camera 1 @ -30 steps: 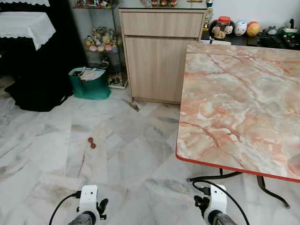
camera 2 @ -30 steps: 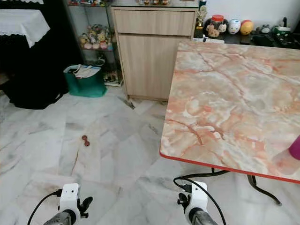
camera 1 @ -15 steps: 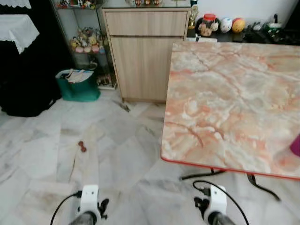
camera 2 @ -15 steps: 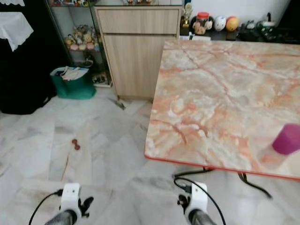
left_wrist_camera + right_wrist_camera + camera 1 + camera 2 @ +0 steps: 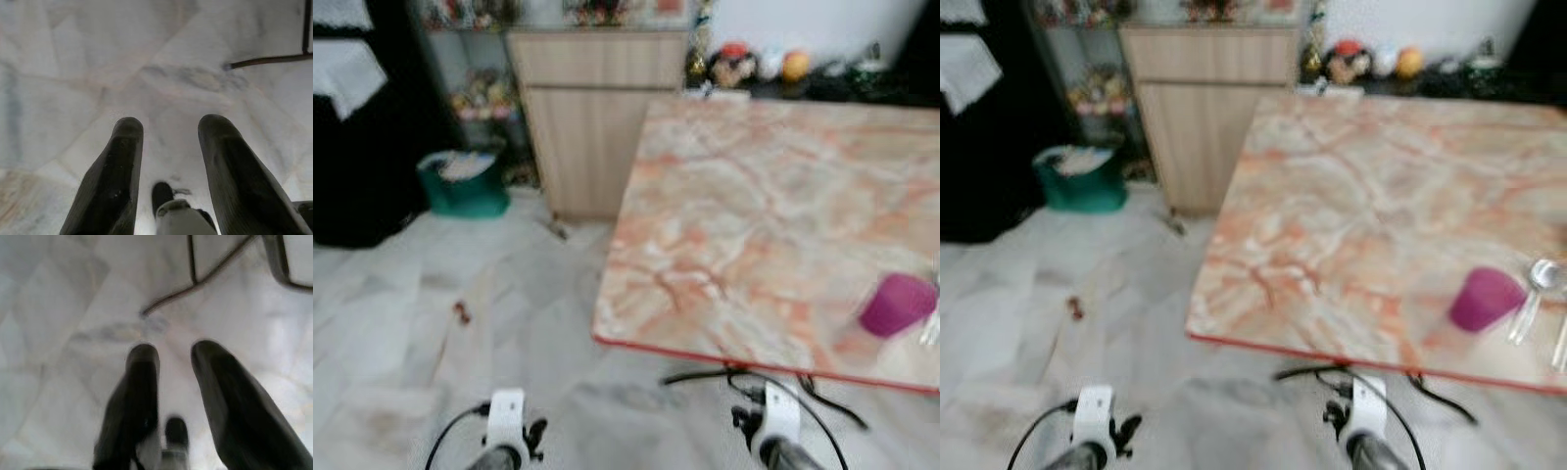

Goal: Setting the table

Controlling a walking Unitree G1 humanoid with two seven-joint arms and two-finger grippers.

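A pink-orange marble table [image 5: 754, 215] with a red edge stands ahead on the right. Near its front edge sits a purple cup [image 5: 1482, 299], with a silver spoon [image 5: 1532, 289] lying just to its right. Both arms hang low over the floor, in front of the table's near edge. My left gripper [image 5: 168, 129] is open above pale floor tiles, with nothing between its fingers. My right gripper [image 5: 173, 355] is also open and empty, pointing at the floor near the table's black metal legs [image 5: 195, 271]. The head views are blurred.
A wooden cabinet [image 5: 592, 108] stands behind the table's left end. A green bag [image 5: 465, 186] sits on the floor left of the cabinet, beside a glass shelf of figurines. A small brown object [image 5: 461, 312] lies on the marble floor. Jars and toys [image 5: 759, 64] line the back counter.
The whole view has shifted left as the camera turned right, bringing the purple cup and the spoon into sight. The picture is now blurred. Both arms hang as before.
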